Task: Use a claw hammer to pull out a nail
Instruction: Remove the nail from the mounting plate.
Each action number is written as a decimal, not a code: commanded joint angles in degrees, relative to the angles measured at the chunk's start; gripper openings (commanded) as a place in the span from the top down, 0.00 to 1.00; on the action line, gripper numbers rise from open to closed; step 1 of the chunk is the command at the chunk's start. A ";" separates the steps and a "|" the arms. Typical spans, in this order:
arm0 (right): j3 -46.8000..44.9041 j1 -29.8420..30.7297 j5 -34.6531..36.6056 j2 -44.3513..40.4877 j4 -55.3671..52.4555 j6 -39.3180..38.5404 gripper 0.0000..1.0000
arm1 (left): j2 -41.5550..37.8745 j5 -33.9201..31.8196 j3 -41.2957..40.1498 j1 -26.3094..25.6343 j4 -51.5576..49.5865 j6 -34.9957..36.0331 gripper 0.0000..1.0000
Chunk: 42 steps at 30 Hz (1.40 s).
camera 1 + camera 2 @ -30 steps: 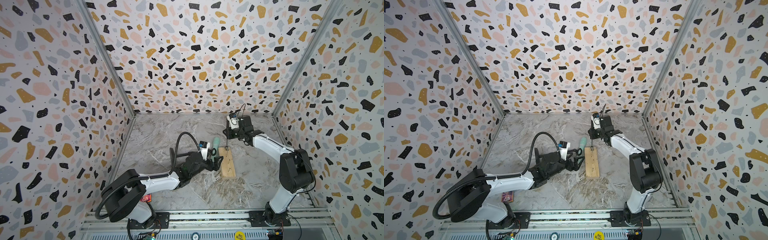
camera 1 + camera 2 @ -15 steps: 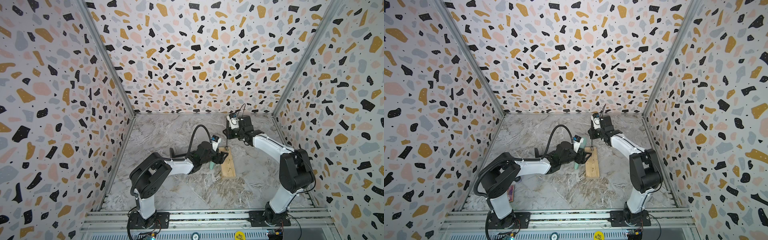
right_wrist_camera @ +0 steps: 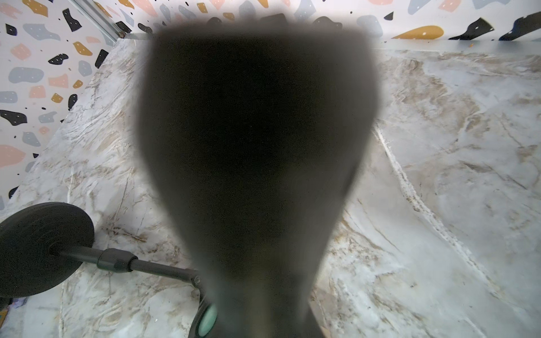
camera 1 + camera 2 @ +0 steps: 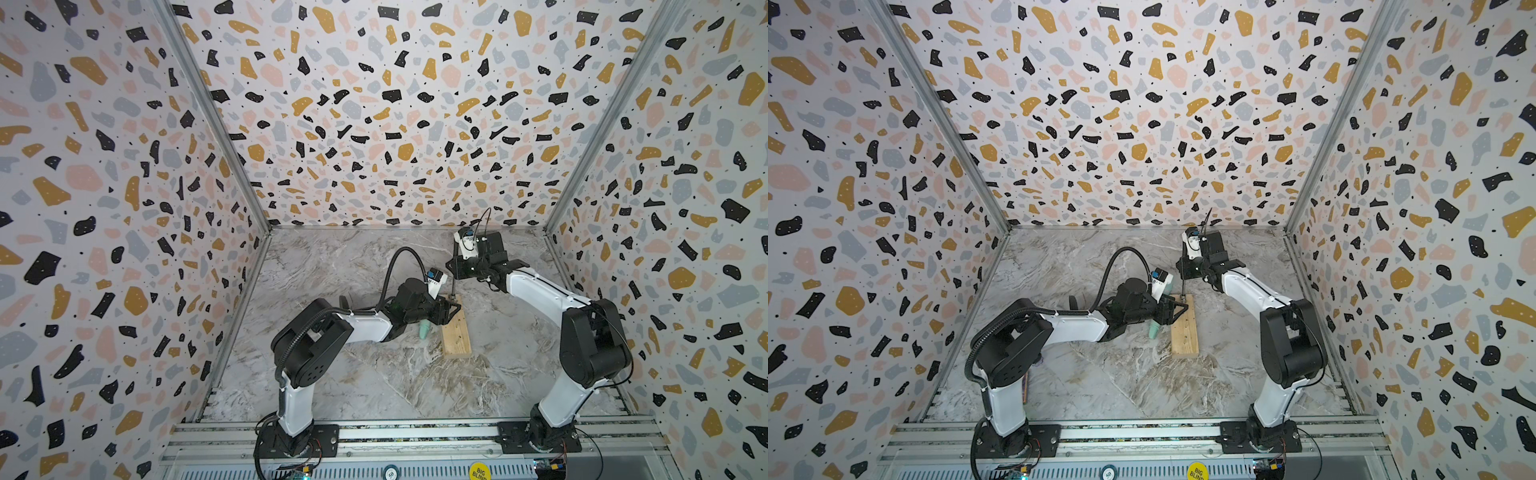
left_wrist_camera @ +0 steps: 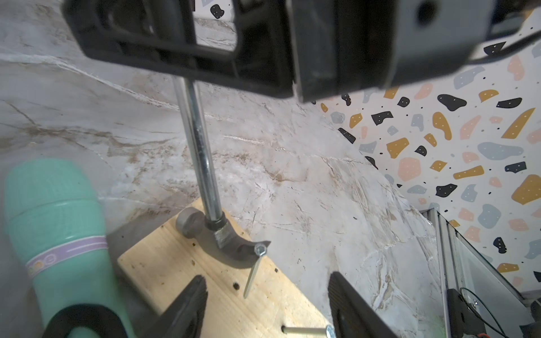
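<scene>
The claw hammer stands with its head on the far end of the wooden block. Its claw is hooked under the head of a slanting nail that still sticks in the wood. My right gripper is shut on the hammer's handle, which blurs dark across the right wrist view; the thin shaft runs down to the block. My left gripper hovers open over the block, its fingers apart either side of the nail.
A second nail juts from the block near my left gripper's fingers. A mint-green stick-shaped tool lies beside the block under my left arm. A black rod with disc ends lies further left. Patterned walls enclose the floor.
My left arm has swung right, bringing its gripper from beside the mint-green tool to over the block. Its jaws have narrowed. The right arm and hammer have not moved.
</scene>
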 commanded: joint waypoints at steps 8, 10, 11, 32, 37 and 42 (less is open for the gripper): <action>3.44 0.30 -0.12 -4.30 -1.67 0.25 1.00 | -0.28 3.37 1.05 0.56 1.92 -0.70 0.36; 3.57 0.38 -0.11 -4.39 -1.67 0.32 1.00 | -0.03 3.78 1.29 0.67 1.08 -0.36 0.38; 3.62 0.39 -0.04 -4.47 -1.68 0.34 1.00 | 0.06 3.97 1.33 0.65 0.70 -0.17 0.38; 5.02 0.73 0.62 -4.81 -2.49 0.31 1.00 | 3.36 5.36 6.40 1.35 -4.19 3.24 0.54; 5.63 0.78 1.07 -4.45 -2.33 0.24 1.00 | 1.84 4.96 3.67 1.63 -3.42 2.83 0.53; 6.52 0.73 0.55 -3.57 -2.49 0.16 1.00 | 2.08 5.80 3.14 1.70 -2.84 2.16 0.53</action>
